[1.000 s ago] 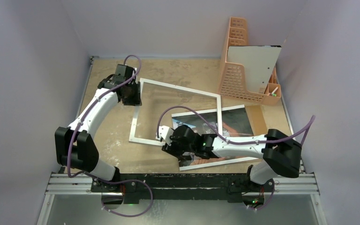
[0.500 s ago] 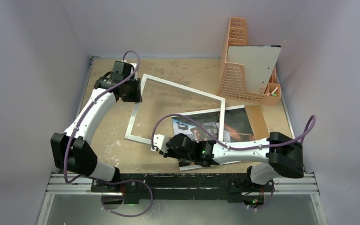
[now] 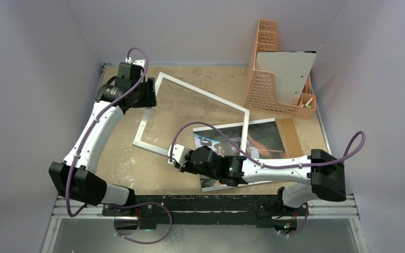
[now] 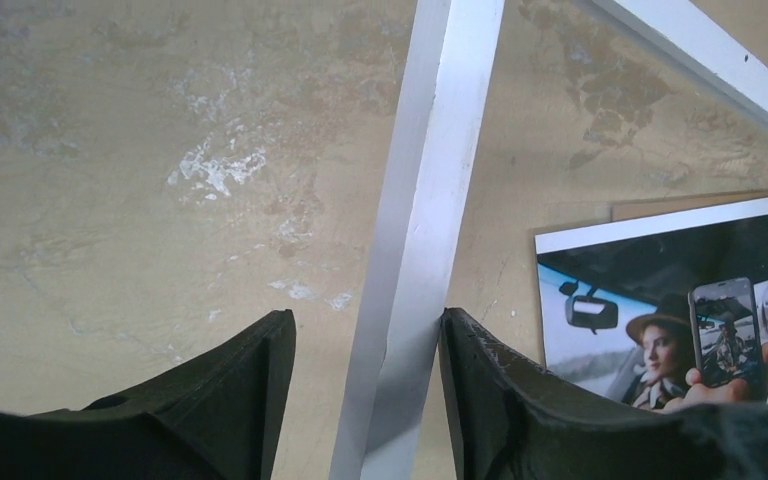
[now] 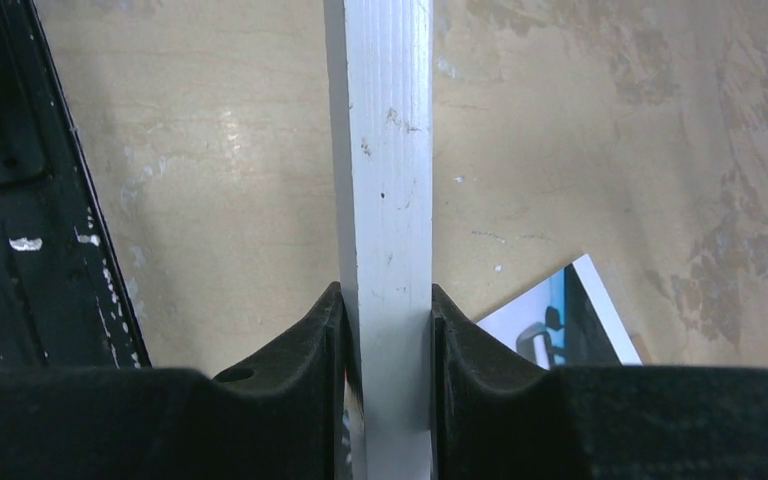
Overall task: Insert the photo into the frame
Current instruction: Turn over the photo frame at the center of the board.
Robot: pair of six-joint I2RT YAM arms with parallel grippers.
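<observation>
Frame (image 3: 204, 92) and photo (image 3: 266, 138) are not yet together, so from where I stand the job looks to be in its early, setting-up part.

The right claw (image 5: 384, 310) is clenched on the frame's near rail, with both fingers pressed flat against the white strip. The left claw (image 4: 365, 345) straddles the adjoining left-hand rail at the far-left corner. One finger touches the strip, while bare worktop (image 3: 137, 171) shows between the strip and the other finger. I would call that claw released, cradling the rail more than gripping it.

The frame hangs between the two claws, turned askew. The photo lies face up on the worktop, just past the right claw's fingertips and off to one side of them. The corner of the frame farthest from the left claw overlaps the photo's edge. A brown backing board (image 3: 293, 136) peeks out from beneath the photo, on the side away from both claws. An orange basket (image 3: 266, 89) stands well beyond all of this.

So the frame is in hand and the print is uncovered and within reach. My guess at what remains is nearly everything that matters:
- settling the frame so the print can go in
- seating the print squarely against the glass
- closing it up with the backing board
</observation>
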